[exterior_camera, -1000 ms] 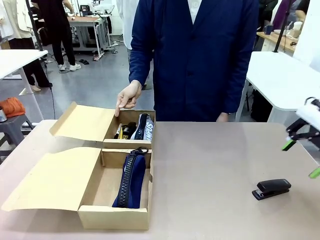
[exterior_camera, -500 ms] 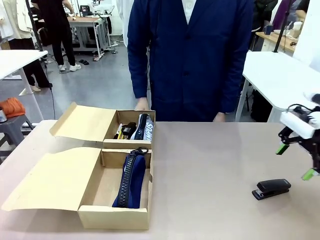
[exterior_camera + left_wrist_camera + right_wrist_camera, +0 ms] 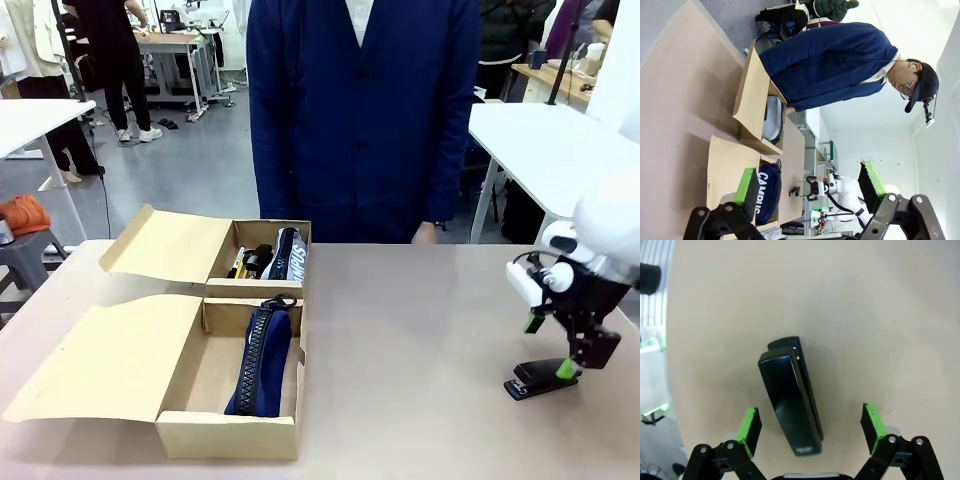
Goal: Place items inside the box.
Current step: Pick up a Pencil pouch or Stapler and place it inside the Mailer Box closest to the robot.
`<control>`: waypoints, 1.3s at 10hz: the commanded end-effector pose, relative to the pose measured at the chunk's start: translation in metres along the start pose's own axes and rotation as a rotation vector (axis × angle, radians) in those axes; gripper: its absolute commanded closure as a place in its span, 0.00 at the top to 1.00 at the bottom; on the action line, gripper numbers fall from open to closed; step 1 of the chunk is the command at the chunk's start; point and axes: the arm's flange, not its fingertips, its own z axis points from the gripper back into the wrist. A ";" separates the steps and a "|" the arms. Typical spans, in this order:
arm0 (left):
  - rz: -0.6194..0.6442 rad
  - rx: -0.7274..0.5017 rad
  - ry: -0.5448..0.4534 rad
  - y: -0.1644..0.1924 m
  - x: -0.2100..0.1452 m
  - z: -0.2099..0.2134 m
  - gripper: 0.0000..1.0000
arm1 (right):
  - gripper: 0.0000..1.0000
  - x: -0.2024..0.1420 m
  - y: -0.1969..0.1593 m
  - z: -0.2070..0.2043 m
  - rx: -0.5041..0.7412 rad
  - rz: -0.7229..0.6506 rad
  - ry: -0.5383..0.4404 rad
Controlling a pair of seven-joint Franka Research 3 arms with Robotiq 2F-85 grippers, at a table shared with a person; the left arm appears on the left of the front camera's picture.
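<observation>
Stapler at near right now lines up between my right fingers, which just dropped over it, spread wide. Grasp next, I'd say.

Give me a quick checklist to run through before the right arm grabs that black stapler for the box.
1. The right gripper is open: ok, jaws wide.
2. The black stapler lies between its pads: ok, slightly askew.
3. Pads low enough to close on it: cannot tell.
4. The near box has room beside the navy pencil case: ok.
5. The person's hand is away from the stapler: ok, at the far table edge.
</observation>
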 end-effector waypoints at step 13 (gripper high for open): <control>-0.015 -0.023 -0.007 -0.001 0.000 0.000 1.00 | 0.06 -0.011 0.053 -0.059 0.056 -0.030 0.000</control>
